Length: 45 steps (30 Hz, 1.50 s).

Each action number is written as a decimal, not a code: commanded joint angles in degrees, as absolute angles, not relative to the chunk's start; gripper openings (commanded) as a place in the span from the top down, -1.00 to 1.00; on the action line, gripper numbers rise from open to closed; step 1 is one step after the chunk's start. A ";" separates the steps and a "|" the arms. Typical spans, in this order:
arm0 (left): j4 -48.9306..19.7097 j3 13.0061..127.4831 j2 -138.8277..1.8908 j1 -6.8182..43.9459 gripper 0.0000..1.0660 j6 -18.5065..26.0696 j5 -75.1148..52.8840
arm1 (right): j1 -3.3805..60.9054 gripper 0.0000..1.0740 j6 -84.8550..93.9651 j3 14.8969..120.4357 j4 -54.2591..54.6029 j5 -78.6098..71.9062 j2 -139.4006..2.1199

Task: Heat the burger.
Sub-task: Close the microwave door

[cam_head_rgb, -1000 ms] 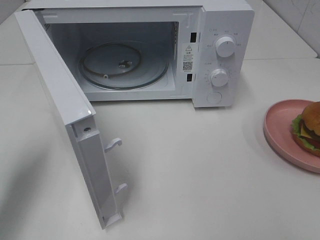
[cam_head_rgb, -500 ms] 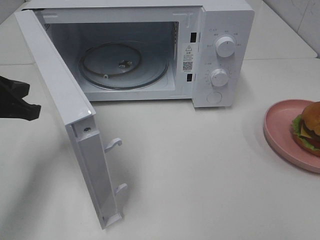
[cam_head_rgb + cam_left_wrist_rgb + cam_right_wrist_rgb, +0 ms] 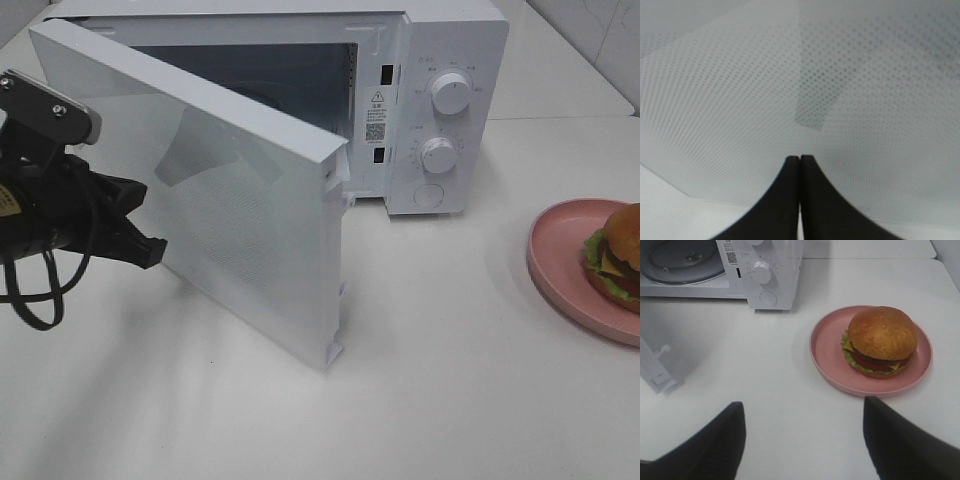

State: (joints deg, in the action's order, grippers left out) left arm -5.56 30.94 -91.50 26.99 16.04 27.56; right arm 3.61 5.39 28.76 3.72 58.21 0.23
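Note:
The burger [image 3: 615, 252] sits on a pink plate [image 3: 558, 262] at the right edge of the table. The right wrist view shows the burger [image 3: 881, 339] upright on the plate [image 3: 827, 352]. My right gripper [image 3: 802, 409] is open and empty, hovering short of the plate; it is out of the high view. The white microwave [image 3: 450, 100] stands at the back with its door [image 3: 240, 230] swung about halfway. My left gripper [image 3: 148, 250] is shut and empty, its tips against the door's outer face. The left wrist view shows the closed tips [image 3: 800, 161] at the dotted door panel [image 3: 840, 75].
The microwave's two dials [image 3: 450, 92] and round button face front. The glass turntable [image 3: 680, 257] shows inside the cavity in the right wrist view. The door's free edge [image 3: 335, 300] juts toward the table's middle. A tiled wall rises at the back right.
The door has swung from wide open to about half shut, hiding the turntable in the high view. My left arm has come in from the left, against the door's outer face. Burger and plate unmoved.

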 commanded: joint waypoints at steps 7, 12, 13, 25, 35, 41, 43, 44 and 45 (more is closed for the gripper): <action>-5.33 40.39 -99.12 29.91 0.99 15.47 28.65 | 3.38 -0.19 5.90 28.76 3.38 57.52 1.78; -5.33 45.26 -102.79 31.05 0.99 15.47 28.48 | 3.38 -0.19 5.90 28.76 3.38 57.52 1.78; -5.33 47.27 -104.39 31.74 0.99 15.47 28.42 | 3.38 -0.19 5.90 28.76 3.38 57.52 1.78; -5.50 63.20 -113.10 34.21 0.99 15.41 24.18 | 3.38 -0.19 5.90 28.76 3.38 57.52 1.78; -6.76 79.18 -119.98 36.04 0.99 15.47 11.23 | 3.38 -0.19 5.90 28.76 3.38 57.52 1.78; -6.82 84.80 -121.93 36.33 0.99 15.53 4.30 | 3.38 -0.19 5.90 28.76 3.38 57.52 1.78; -6.82 87.09 -122.50 36.55 0.99 15.53 0.97 | 3.38 -0.19 5.90 28.76 3.38 57.52 1.78; -6.82 88.69 -122.38 37.01 0.99 15.53 -3.38 | 3.38 -0.19 5.90 28.76 3.38 57.52 1.78; -6.82 88.69 -122.38 37.01 0.99 15.53 -3.38 | 3.38 -0.19 5.90 28.76 3.38 57.52 1.78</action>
State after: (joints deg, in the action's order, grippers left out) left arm -9.80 86.52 -122.04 38.85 12.61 -10.31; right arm 3.61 5.39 28.76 3.72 58.21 0.23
